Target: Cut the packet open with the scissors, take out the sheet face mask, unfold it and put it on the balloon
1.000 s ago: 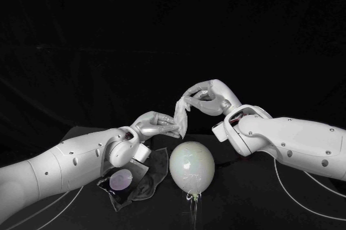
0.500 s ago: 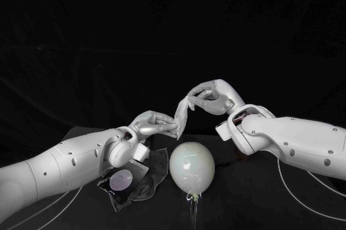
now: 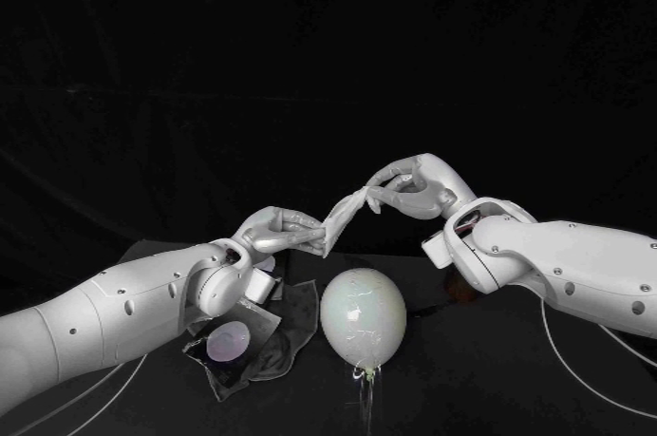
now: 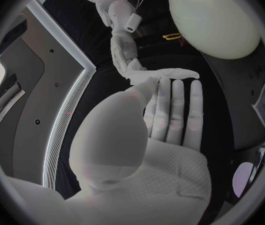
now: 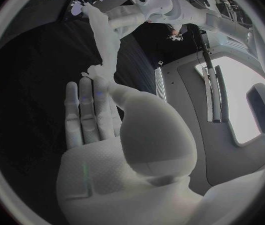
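A folded white sheet mask [image 3: 344, 212] stretches in the air between my two hands above the table. My left hand [image 3: 284, 231] pinches its lower end and my right hand [image 3: 406, 188] pinches its upper end. In the left wrist view the mask [image 4: 164, 74] lies across my left hand's fingertips [image 4: 176, 87]; in the right wrist view the mask [image 5: 105, 40] runs from my right hand [image 5: 95, 105] toward the other hand. The pale balloon [image 3: 363, 318] lies on the table below, knot toward me, and appears as the balloon [image 4: 214, 17] in the left wrist view.
The cut, dark packet [image 3: 247, 346] with a round pale mark lies on the table left of the balloon, under my left forearm. Thin cables [image 3: 575, 360] trail over the table at the right.
The hands have drawn apart: the left hand moved left, the right hand moved right. The mask between them now lies more slanted and pulled longer.
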